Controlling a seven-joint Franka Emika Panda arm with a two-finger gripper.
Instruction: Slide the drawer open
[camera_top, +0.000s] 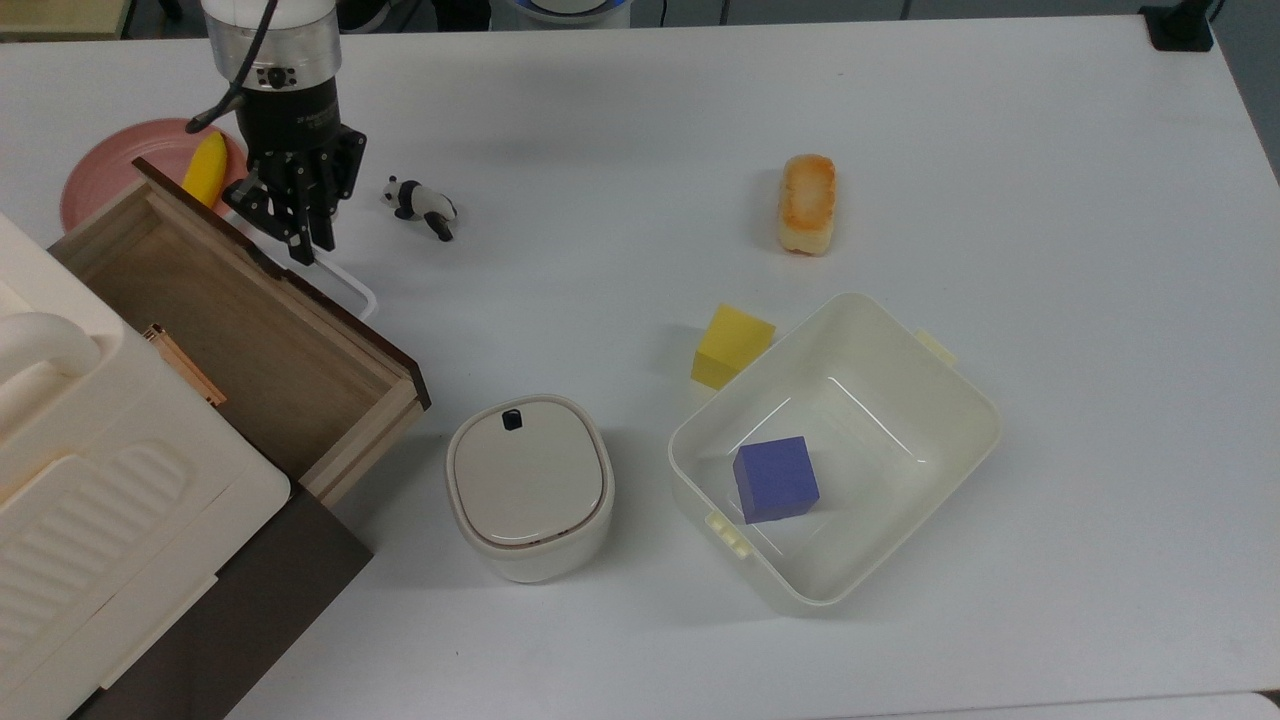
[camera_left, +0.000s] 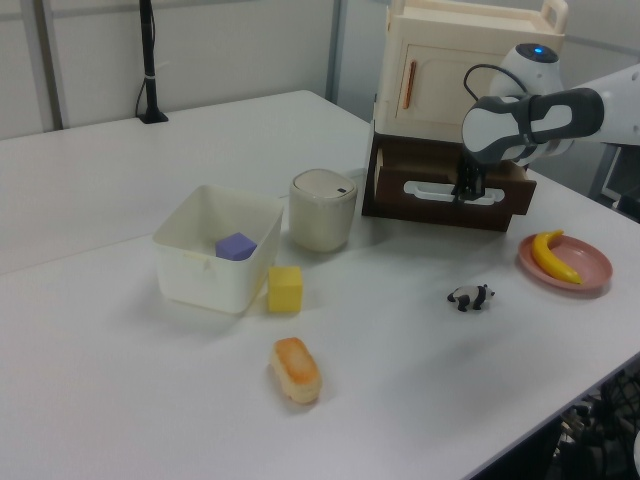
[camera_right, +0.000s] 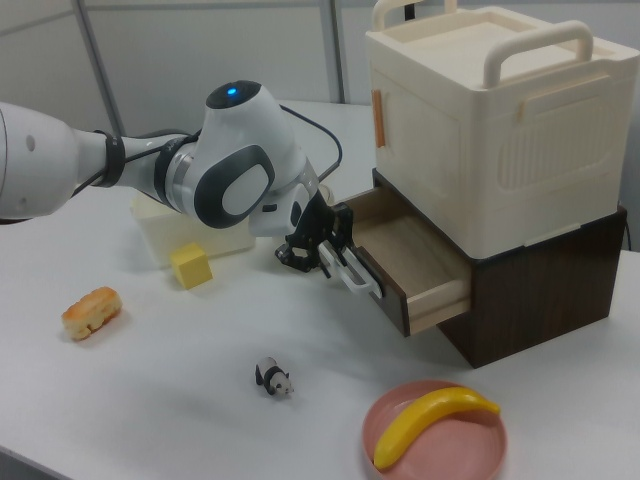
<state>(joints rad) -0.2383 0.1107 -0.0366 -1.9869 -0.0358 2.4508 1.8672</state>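
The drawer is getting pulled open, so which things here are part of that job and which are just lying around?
Part of the job:
drawer
its white handle
hand, opening around the handle

Just lying around:
panda toy
banana on pink plate
bread
yellow block
blue block in tub
lidded pot

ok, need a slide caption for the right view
Tool on the white handle, drawer pulled partway out from under the cream box.
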